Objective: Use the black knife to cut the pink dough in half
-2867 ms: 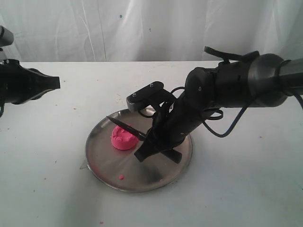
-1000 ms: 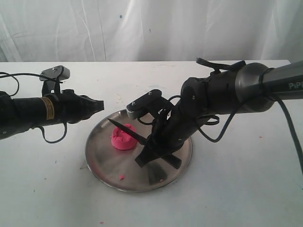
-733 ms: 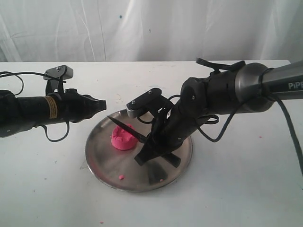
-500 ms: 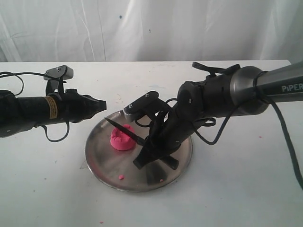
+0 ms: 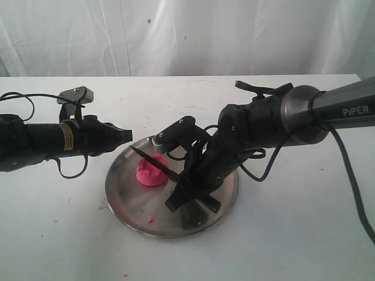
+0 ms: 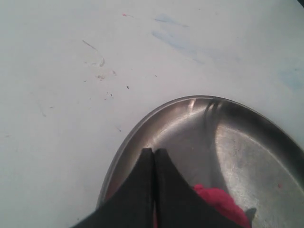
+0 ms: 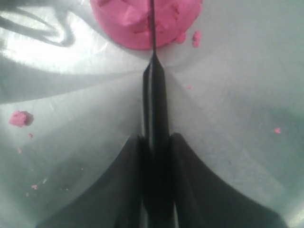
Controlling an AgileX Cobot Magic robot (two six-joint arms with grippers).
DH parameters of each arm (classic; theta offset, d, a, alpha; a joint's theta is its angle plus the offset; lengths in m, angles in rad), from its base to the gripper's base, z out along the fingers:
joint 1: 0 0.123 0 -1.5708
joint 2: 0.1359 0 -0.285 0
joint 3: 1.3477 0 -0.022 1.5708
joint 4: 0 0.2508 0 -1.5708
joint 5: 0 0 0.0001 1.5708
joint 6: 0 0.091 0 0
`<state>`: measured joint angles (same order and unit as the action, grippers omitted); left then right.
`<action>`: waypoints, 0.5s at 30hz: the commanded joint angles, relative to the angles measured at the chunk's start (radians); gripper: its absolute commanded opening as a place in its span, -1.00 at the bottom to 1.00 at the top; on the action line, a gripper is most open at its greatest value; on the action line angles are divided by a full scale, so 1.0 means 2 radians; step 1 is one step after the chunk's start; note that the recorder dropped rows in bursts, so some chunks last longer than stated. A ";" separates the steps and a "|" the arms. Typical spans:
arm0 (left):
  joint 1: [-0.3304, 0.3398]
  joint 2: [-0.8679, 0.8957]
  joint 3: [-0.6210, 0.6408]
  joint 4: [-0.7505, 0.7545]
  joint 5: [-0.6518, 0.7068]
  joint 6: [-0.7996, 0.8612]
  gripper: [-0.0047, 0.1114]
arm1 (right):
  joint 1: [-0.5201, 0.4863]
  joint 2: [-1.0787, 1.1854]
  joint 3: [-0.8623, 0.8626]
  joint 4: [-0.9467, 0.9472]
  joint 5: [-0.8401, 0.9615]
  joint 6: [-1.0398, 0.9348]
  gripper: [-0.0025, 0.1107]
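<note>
The pink dough (image 5: 151,171) sits as one rough-topped lump on the steel plate (image 5: 129,199), left of its middle. My right gripper (image 5: 183,186) is shut on the handle of the black knife (image 5: 157,163), whose blade slants up and left over the dough. In the right wrist view the black knife (image 7: 155,102) runs from my right gripper (image 7: 156,142) straight across the middle of the pink dough (image 7: 137,21). My left gripper (image 5: 126,136) hovers shut and holding nothing at the plate's far left rim; in its wrist view my left gripper (image 6: 153,153) is above the plate (image 6: 237,142) with the pink dough (image 6: 221,204) beside it.
A tiny pink crumb (image 5: 150,219) lies near the plate's front rim, and more crumbs (image 7: 19,118) dot the steel. White cloth hangs behind the white table (image 5: 304,234). Cables loop around both arms.
My left arm came in from the far left to the plate's rim. My right gripper sank slightly with the knife, whose blade stays over the dough.
</note>
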<state>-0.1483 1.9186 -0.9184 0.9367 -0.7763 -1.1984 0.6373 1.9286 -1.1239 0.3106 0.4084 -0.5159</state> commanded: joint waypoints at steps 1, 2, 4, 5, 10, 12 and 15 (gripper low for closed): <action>-0.002 0.006 -0.010 0.007 -0.023 -0.008 -0.92 | 0.001 0.000 -0.002 -0.001 0.000 -0.006 -0.96; -0.003 0.007 -0.012 0.007 -0.022 -0.008 -0.92 | 0.001 0.000 -0.002 -0.001 0.000 -0.006 -0.96; -0.008 0.011 -0.012 0.005 -0.020 -0.008 -0.92 | 0.001 0.000 -0.002 -0.001 0.000 -0.006 -0.96; -0.017 0.018 -0.014 0.005 -0.019 -0.005 -0.92 | 0.001 0.000 -0.002 -0.001 0.000 -0.006 -0.96; -0.028 0.036 -0.027 0.004 -0.007 0.000 -0.92 | 0.001 0.000 -0.002 -0.001 0.007 -0.010 -0.96; -0.028 0.036 -0.030 0.005 0.002 0.000 -0.92 | 0.001 0.000 -0.002 -0.001 0.007 -0.010 -0.96; -0.028 0.036 -0.030 0.006 0.007 0.000 -0.92 | 0.001 0.000 -0.002 -0.001 0.007 -0.010 -0.96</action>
<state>-0.2007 1.9932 -0.9753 0.9382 -0.7844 -1.2034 0.6373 1.9286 -1.1239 0.3106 0.4106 -0.5236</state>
